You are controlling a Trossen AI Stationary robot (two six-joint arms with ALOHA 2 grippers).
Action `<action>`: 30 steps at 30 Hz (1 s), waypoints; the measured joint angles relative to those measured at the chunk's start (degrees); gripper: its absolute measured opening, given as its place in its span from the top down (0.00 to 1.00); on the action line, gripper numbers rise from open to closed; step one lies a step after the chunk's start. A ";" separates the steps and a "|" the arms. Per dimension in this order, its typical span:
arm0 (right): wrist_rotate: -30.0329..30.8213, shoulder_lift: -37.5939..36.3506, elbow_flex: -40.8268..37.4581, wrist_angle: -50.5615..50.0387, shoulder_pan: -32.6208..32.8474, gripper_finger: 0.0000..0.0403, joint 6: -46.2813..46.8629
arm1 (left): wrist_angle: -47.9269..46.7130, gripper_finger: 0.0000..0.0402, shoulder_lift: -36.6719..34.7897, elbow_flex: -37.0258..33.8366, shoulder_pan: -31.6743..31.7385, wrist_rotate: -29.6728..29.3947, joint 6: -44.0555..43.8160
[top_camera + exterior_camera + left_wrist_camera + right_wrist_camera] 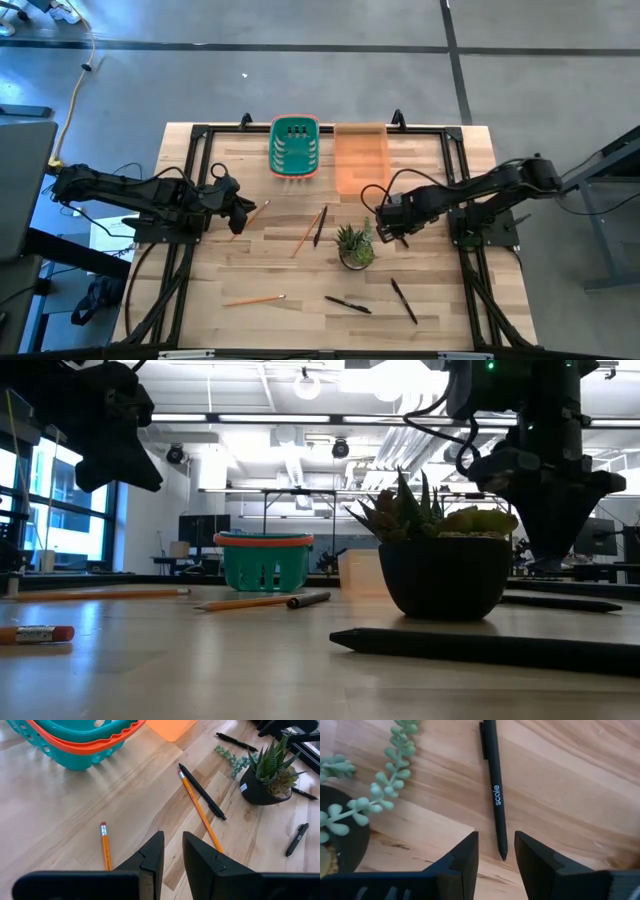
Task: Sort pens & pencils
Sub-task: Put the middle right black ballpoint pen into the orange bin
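Overhead, right end effector (492,851) parted, empty, above slim matte-black pen (495,787), pale wood-grain table (570,780).

three pencils (306,232) and four black pens (347,304) are counted on the table, along with one teal basket (294,146), one orange bin (360,158) and one potted succulent (356,246).

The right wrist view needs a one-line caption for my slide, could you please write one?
Open right pincer poised over a black pen lying on the wooden table, beside a potted succulent.
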 joint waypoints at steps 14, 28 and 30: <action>-1.66 0.32 -4.97 7.03 -0.02 0.73 2.71 | -0.06 0.86 0.00 0.00 -0.02 0.01 0.00; -0.60 -0.27 -6.62 7.89 -0.09 0.75 2.25 | -0.02 0.86 0.00 0.00 -0.02 0.02 -0.02; -0.55 -0.27 -6.62 8.06 -0.50 0.75 1.84 | -0.02 0.86 0.00 0.00 -0.02 0.02 -0.02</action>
